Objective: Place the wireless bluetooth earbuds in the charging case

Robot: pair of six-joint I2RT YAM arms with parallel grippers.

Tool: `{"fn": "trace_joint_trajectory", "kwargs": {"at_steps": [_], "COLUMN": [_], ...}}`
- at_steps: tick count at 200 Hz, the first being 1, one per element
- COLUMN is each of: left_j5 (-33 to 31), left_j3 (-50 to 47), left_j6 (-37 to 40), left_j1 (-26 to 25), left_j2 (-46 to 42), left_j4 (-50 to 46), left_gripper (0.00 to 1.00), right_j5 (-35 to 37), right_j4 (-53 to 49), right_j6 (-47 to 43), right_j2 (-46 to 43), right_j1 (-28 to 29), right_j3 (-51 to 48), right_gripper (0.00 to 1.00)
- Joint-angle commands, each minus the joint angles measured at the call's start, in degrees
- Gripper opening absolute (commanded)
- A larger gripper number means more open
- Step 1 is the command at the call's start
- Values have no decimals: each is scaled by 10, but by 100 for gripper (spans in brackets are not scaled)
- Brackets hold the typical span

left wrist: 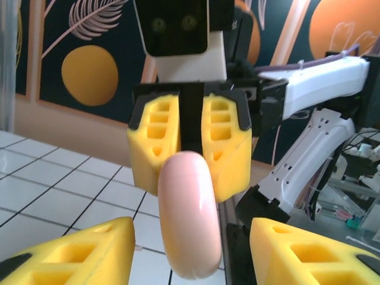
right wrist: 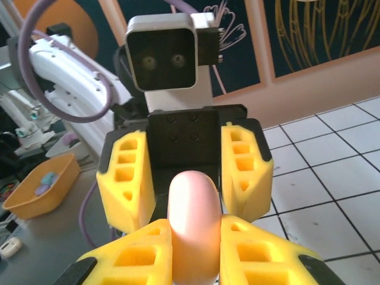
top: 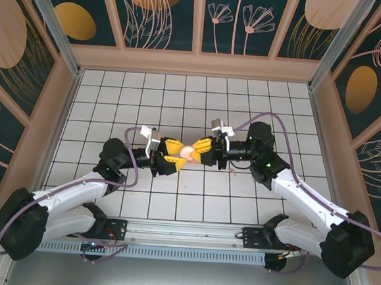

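Pale pink round plastic charging case is sitting squeezed in right claw; left claw is gaping, should be closing slow & centred.

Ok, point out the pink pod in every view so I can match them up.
Top external: pod at the centre of the table.
Left wrist: pod at lower centre, a tall oval.
Right wrist: pod at bottom centre, held by the right gripper.
Shared landmark: the table's white tiles.
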Motion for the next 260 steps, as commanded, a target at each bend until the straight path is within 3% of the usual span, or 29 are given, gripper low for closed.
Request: {"fn": "trace_joint_trajectory", "kwargs": {"at_steps": [1,37,102,217,260], "left_j5": [-20,-6,17,21,27], "left_j3": [33,66,76,59,61], "left_j6": [133,213,220,188,185], "left_j1": [-2,-2,-2,-2,-2], "left_j2": [-23,-11,12,-12,-3], "left_j4": [-188,-302,-307,-255,-254], "left_gripper": [53,55,55,48,30], "right_j5": [56,90,112,77,64], "right_j4": [-163,-297,-427,-443,-433], "right_j6": [-105,-177,-248,-264,-261], "right_j2": [-12,14,60,77,75], "right_j1": [2,16,42,43,44], "right_j3": [50,113,189,201,199], "right_gripper": [20,22,22,22,22]}}
